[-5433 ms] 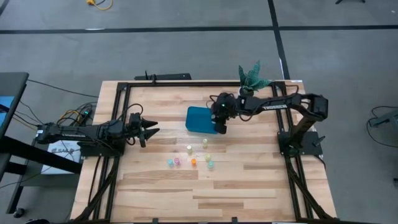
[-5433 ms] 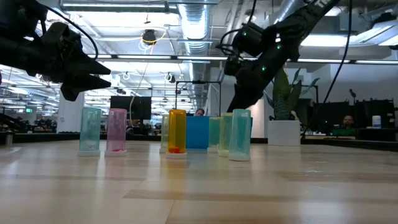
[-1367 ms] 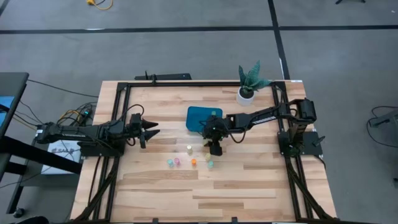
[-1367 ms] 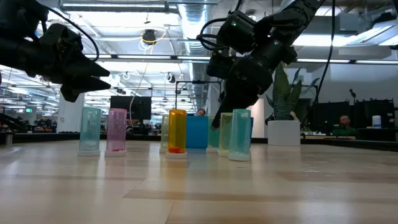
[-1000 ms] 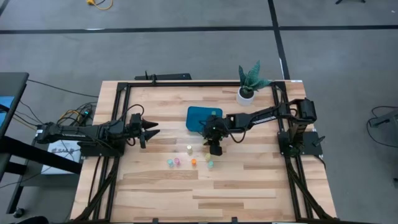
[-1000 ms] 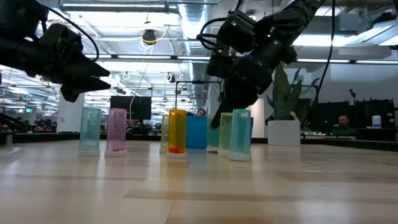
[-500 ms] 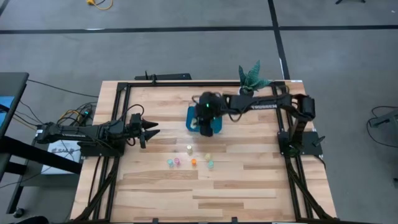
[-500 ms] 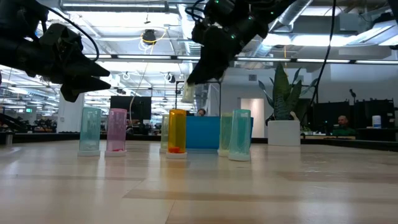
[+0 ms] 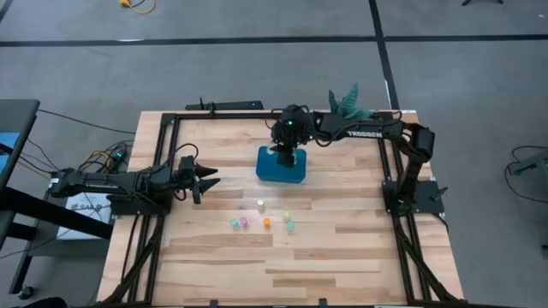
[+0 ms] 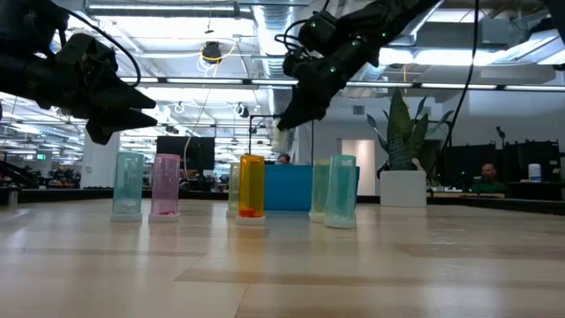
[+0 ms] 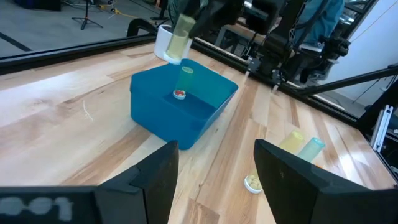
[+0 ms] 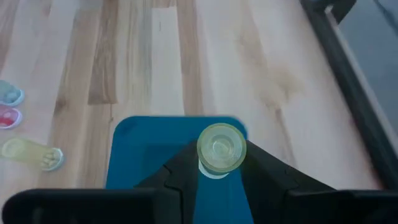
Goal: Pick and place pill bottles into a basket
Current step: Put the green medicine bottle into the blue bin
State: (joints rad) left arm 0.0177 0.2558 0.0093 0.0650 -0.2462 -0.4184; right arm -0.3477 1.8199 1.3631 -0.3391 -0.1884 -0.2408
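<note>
"TROSSEN" in white lettering, on the right arm [image 9: 360, 133]

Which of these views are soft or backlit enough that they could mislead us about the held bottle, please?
Right wrist view: the pale yellow bottle in the right end effector is soft, as is the basket below. Low view: ceiling lights backlight both arms into silhouettes. Left wrist view: the right end effector is blurred, the basket crisp.

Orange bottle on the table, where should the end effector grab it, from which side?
Probably from above, fingers closing on its upper wall. The orange bottle stands upright, flanked by the pink bottle and green bottle, so close front to back. The right end effector holds a yellow bottle over the basket.
</note>
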